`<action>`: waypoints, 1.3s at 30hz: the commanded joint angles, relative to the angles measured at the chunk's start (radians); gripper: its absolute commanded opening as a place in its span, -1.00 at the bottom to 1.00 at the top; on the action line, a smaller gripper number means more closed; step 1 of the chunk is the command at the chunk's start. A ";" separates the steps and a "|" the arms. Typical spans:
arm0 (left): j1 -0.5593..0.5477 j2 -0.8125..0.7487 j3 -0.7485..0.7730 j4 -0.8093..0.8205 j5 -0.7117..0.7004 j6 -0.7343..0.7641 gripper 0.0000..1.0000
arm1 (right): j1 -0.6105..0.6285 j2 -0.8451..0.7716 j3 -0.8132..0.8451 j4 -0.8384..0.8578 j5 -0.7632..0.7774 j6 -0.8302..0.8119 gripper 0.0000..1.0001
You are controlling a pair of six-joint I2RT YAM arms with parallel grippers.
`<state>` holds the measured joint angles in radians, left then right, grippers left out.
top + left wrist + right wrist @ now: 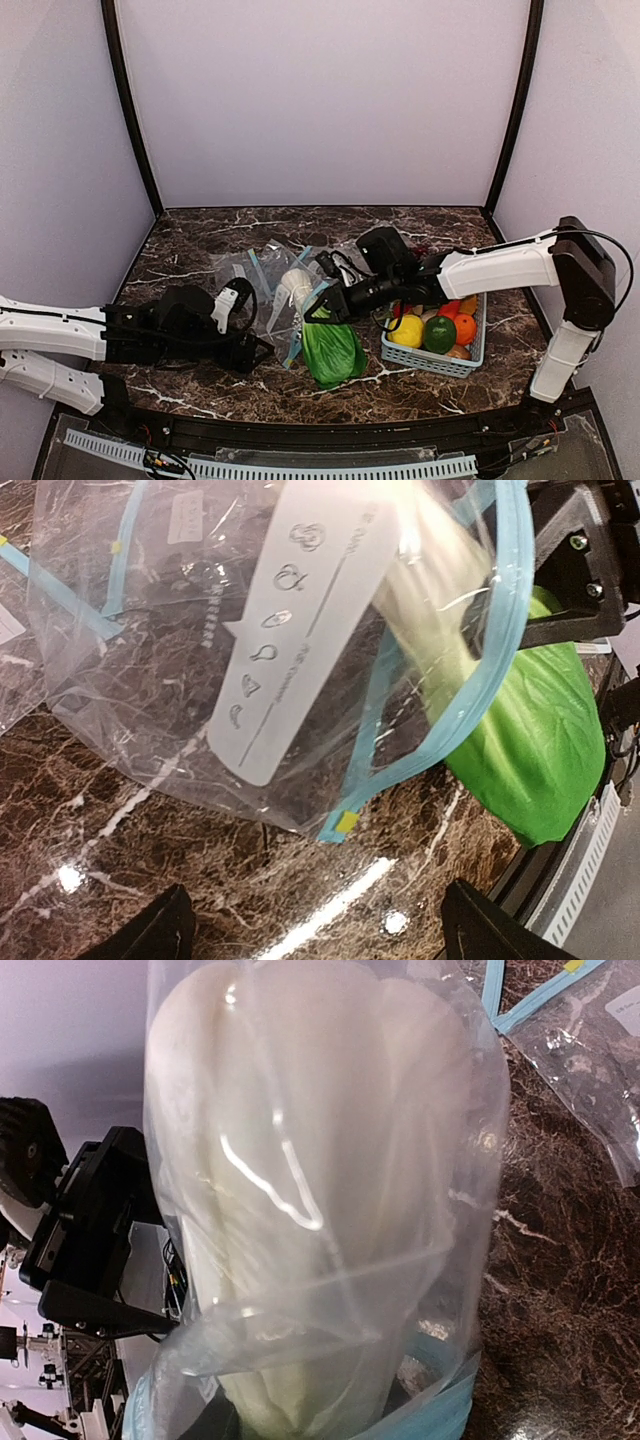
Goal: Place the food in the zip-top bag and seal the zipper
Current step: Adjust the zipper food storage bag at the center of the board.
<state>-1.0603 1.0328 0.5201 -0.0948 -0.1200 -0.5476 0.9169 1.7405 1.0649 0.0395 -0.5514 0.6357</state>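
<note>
Right gripper: clamped on the leafy vegetable where stalk meets leaves. White stalk sits inside the zip-top bag; green leaves remain outside its mouth. Left gripper: jaws wide apart, empty, near the bag on the marble table.

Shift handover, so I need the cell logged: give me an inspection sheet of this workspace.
Surface: dark marble table, glossy.
Job's things: leafy vegetable stalk-first inside zip-top bag, green leaves sticking out; zipper unsealed.
Clutter: smaller clear bags; basket of fruit.
Grippers: left gripper open, holding nothing; right gripper shut on the vegetable.
Cables: black cable looping at right arm's elbow.
Surroundings: plain pale walls, black frame posts.
</note>
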 commanded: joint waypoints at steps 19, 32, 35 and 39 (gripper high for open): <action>-0.048 0.328 0.206 0.106 -0.088 0.082 0.49 | -0.009 0.022 -0.011 0.046 0.011 0.062 -0.67; -0.077 0.412 0.261 0.065 -0.166 0.102 -0.43 | -0.009 0.033 -0.005 0.062 0.023 0.097 -0.68; -0.079 0.416 0.264 0.061 -0.182 0.097 -0.81 | -0.010 0.034 -0.006 0.062 0.034 0.107 -0.68; -0.082 0.412 0.265 0.064 -0.158 0.101 -0.98 | -0.009 0.033 0.006 0.060 0.073 0.131 -0.70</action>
<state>-1.1355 1.4464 0.7662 -0.0036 -0.2775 -0.4534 0.9138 1.7607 1.0595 0.0608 -0.5232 0.7361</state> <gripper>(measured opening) 0.019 0.325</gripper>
